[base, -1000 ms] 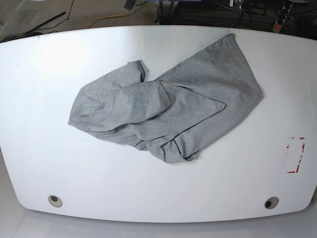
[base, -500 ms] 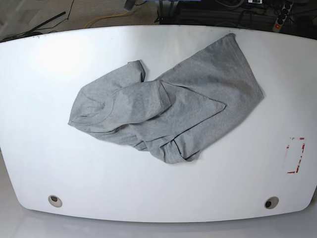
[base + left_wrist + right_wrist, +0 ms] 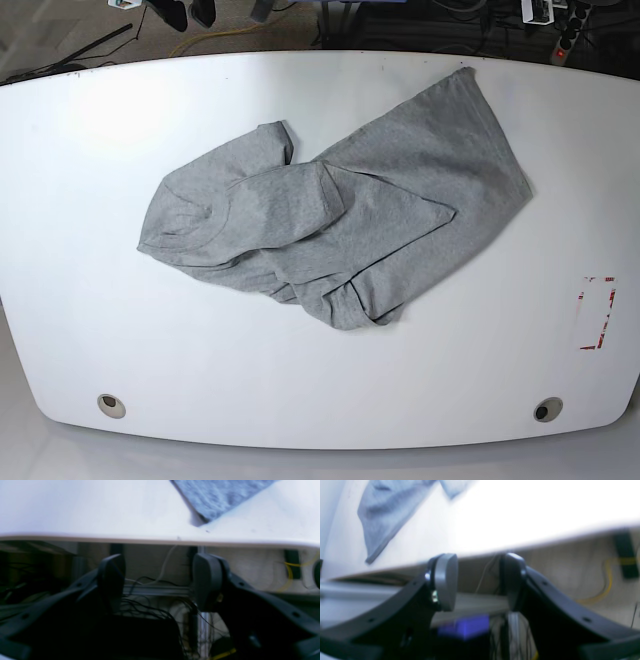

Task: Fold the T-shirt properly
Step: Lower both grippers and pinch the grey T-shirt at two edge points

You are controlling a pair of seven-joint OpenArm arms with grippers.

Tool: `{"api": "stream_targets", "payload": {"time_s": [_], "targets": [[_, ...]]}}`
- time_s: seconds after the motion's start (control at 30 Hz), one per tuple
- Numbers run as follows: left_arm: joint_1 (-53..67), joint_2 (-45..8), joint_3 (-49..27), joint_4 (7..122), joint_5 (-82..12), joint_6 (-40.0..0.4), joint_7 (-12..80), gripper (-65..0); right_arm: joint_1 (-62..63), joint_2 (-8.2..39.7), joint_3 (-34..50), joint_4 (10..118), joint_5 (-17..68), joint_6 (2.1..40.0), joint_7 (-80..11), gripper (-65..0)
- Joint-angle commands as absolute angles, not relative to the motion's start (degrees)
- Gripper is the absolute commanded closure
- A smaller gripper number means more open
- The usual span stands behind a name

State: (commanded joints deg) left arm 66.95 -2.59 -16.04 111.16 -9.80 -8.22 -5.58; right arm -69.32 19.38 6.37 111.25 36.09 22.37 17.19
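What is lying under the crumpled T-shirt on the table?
Only the white table shows around the T-shirt. The shirt is bunched, with layers folded over each other, so anything beneath it, and any chest print, is covered and cannot be seen.

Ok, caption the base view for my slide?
Crumpled grey T-shirt lying unfolded on the white table, neither gripper touching it.

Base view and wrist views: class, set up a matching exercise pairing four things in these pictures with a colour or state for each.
Things:
1. T-shirt
2. table
3. left tool
4. red-and-white marking

States:
A. open, holding nothing
B. white, with rounded corners
C. grey, crumpled in a heap
D. near the table's edge, apart from the cloth

Pairs: 1-C, 2-B, 3-A, 4-D
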Motion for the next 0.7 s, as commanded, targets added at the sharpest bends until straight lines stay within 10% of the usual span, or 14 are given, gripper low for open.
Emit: {"api": "stream_targets", "payload": {"time_s": [0.23, 0.57, 0.7], "targets": [[64.13, -2.59, -15.96, 110.9, -9.54, -8.22, -5.58, -50.6, -59.21, 16.75, 6.37, 116.53, 37.05, 22.37, 2.95, -46.8], [58.51, -3.03, -15.96, 110.81, -9.36, -8.22, -5.58, -50.6, -40.31, 15.43, 6.81, 115.03, 49.36, 21.67, -19.65, -46.9], [57.36, -3.03, -15.87, 110.81, -8.48, -8.22, -5.58, -50.6, -33.45, 14.99, 9.01, 113.71, 49.54, 14.2, -25.01, -46.5]]}}
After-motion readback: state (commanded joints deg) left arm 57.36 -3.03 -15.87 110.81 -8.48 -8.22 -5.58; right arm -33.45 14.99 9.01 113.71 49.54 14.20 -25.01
